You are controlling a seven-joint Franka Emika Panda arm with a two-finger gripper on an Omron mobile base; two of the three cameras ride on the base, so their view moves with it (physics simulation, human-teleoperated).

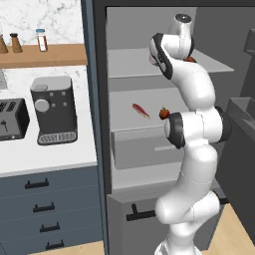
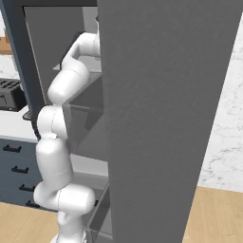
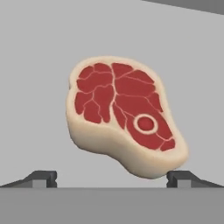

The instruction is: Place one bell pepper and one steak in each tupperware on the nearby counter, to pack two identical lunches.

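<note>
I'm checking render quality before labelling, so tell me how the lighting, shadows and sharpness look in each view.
Hand view: the steak is crisp, evenly lit, flat grey behind, no glare, barely any shadow. Left base view: soft and slightly blurry, the fridge interior dim, the counter bright. Right base view: a dark grey fridge door blocks much of the frame, with grainy shading.

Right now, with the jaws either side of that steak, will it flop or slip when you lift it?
The steak looks thick and slab-like, so it will probably hold its shape. Its rounded, smooth fat rim might slide between the jaws. Flat-sided, it is unlikely to roll.
</note>
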